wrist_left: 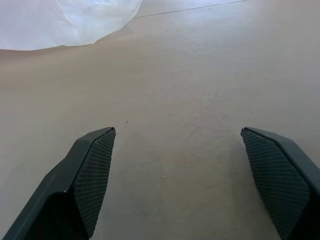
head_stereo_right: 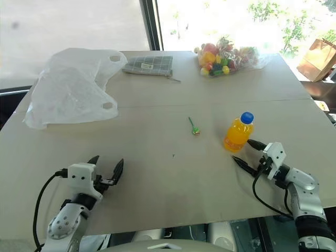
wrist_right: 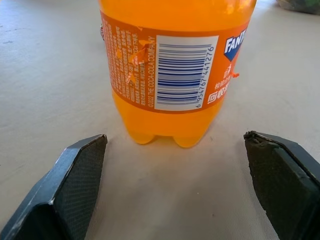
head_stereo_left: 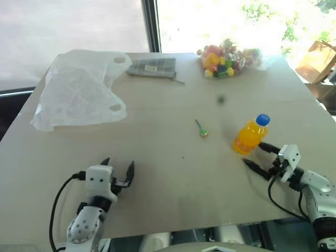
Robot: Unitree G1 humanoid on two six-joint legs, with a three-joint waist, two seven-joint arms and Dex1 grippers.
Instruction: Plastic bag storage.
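Sunlit beige table: the plastic bag lies flat at the far left, untouched, while the left gripper waits spread near it and the right gripper gapes empty beside the orange bottle.

Table: matt, smooth pale wood-look board. Plastic bag: thin, crinkled, translucent white film. Bottle: glossy clear plastic, printed glossy label, blue plastic cap. Gripper finger pads: black, matt, finely cross-hatched texture.
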